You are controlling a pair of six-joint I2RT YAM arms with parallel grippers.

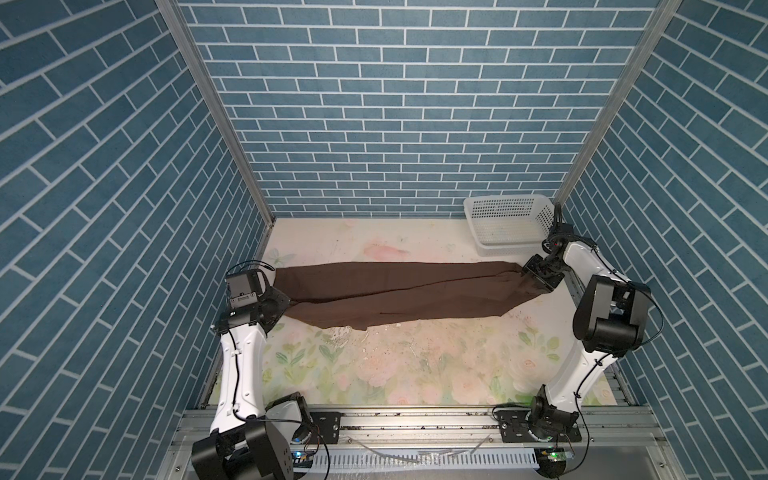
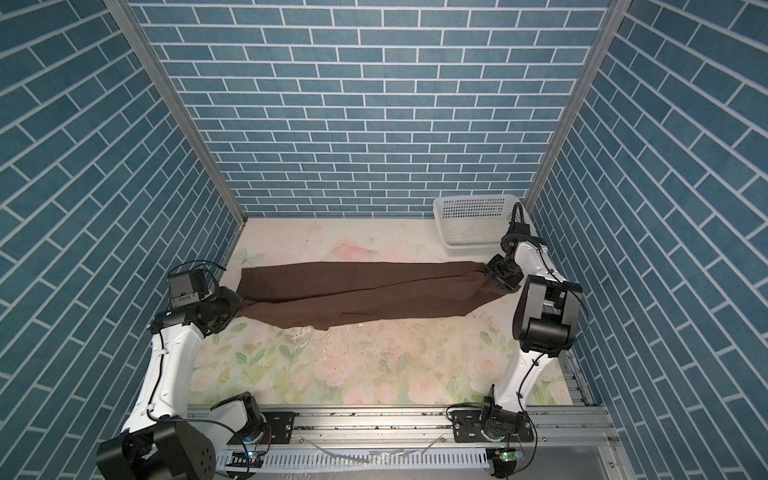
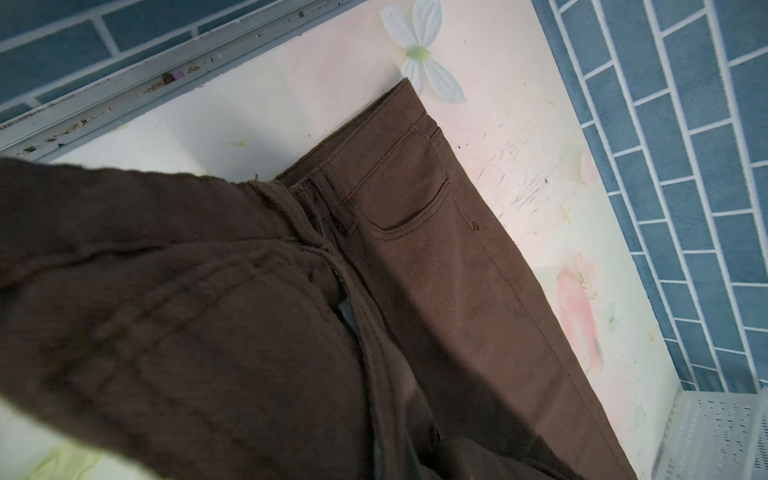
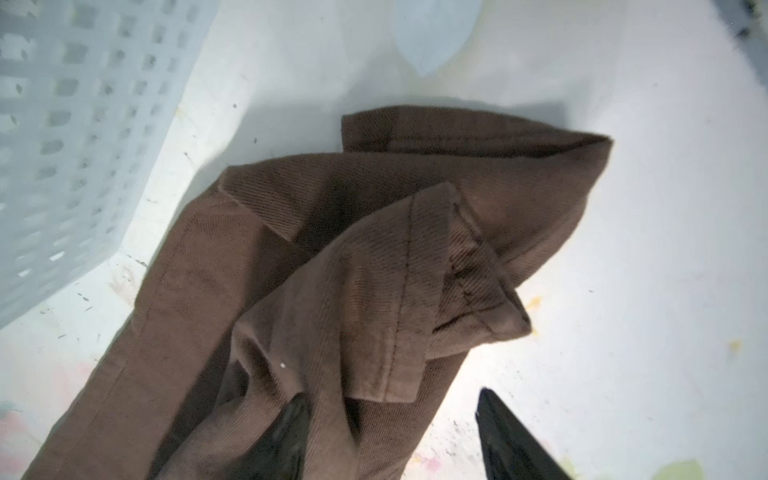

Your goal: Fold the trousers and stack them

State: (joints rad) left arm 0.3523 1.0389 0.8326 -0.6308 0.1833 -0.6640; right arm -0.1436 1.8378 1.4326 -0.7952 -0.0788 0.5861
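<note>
The trousers (image 1: 407, 297) are lying along the desk (image 1: 415, 365), their long axis running side to side, waist toward the left arm and hems toward the right. The left pincer (image 1: 284, 306) is pinching the waist end. The right pincer (image 4: 390, 399) is standing spread over the crumpled hems, near the basket (image 1: 507, 224).

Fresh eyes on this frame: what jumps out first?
Dark brown trousers stretched across the floral table, waist left, cuffs right. The left gripper pinches the waist; the right gripper stands open over the crumpled cuffs, beside the white basket in the far right corner.
</note>
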